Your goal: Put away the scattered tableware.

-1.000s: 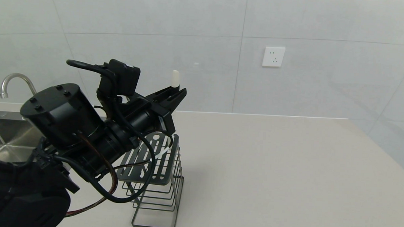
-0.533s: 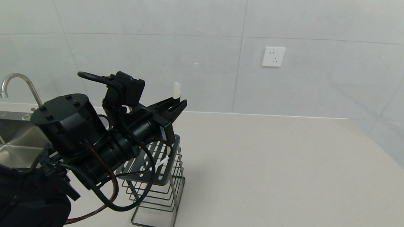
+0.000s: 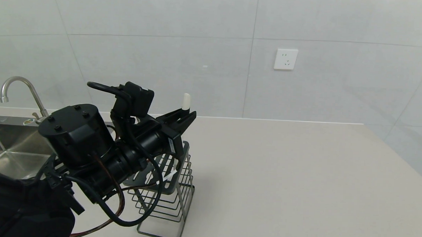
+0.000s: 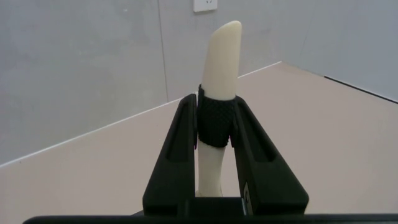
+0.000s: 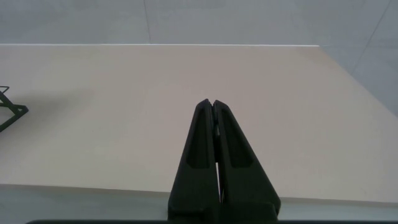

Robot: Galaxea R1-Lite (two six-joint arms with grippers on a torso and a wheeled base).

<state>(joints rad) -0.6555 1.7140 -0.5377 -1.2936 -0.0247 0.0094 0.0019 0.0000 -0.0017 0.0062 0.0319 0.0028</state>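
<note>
1. As seen from the head, the left gripper (image 3: 185, 114) is clamped on a utensil (image 3: 186, 100), held above the rack (image 3: 166, 201). The utensil's cream, rounded end sticks up past the fingertips, nearly upright.
2. Below the gripper, a thin pale sliver lies against the rack's grey slotted top (image 3: 169, 173). I cannot tell whether it is the utensil's lower end.
3. The rack is a dark wire frame standing on the beige counter (image 3: 282, 177), just right of the sink (image 3: 6, 150) and tap (image 3: 19, 87). A white socket (image 3: 285, 59) sits on the tiled wall behind.
4. From the left wrist, the left gripper (image 4: 216, 109) shows both black fingers pressed against the utensil (image 4: 224, 56), with ribbed pads (image 4: 216, 121) wrapping its shaft.
5. The utensil looks smooth, matt and ivory, slightly curved, with a blunt slanted tip. Its working end is hidden below the fingers. The counter (image 4: 329, 124) lies beyond.
6. From the right wrist, the right gripper (image 5: 213, 106) has its two fingers shut flat together, holding nothing. It hangs over the counter (image 5: 124, 112), well apart from the rack, whose corner (image 5: 9, 112) shows at the edge.
</note>
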